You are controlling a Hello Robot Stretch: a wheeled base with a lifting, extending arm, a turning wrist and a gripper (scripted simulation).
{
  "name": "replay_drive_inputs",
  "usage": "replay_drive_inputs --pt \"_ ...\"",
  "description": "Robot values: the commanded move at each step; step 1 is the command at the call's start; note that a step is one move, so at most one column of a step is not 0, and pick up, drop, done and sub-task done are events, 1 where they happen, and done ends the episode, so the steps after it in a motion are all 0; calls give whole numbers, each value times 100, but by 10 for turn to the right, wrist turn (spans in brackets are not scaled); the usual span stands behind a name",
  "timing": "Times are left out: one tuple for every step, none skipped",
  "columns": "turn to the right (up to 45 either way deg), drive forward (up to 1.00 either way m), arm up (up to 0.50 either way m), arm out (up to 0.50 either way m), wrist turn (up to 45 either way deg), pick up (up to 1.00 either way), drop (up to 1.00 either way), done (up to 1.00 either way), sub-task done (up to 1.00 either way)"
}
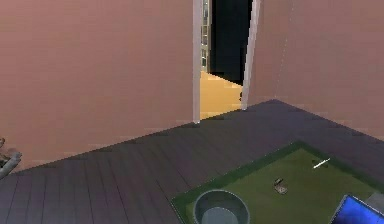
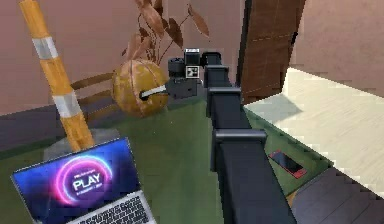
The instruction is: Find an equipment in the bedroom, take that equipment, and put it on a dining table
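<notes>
A: What's nearest?
B: A laptop [image 2: 85, 185] on the green surface [image 2: 170, 150], and a red phone [image 2: 287, 163] by its edge.
A: And the gripper [image 2: 162, 92]?
B: The orange ball [image 2: 135, 85] is at its far end; I cannot tell whether it holds it. Farther off, bare dark floor [image 1: 110, 180] runs to an open doorway [image 1: 225, 50].

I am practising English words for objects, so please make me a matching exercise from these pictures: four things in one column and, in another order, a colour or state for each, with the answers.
Things
1. laptop
2. ball
3. bowl
4. striped pole

Descriptions
A. grey, standing on the green surface
B. orange with white bands
C. open, with a lit screen
D. orange-brown, in front of the plant

Pairs: 1-C, 2-D, 3-A, 4-B
</notes>
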Motion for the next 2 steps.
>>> replay_drive_inputs --pt "0 0 -10 0 0 0 0 0 0" --pt "0 0 -32 0 0 0 0 0 0"
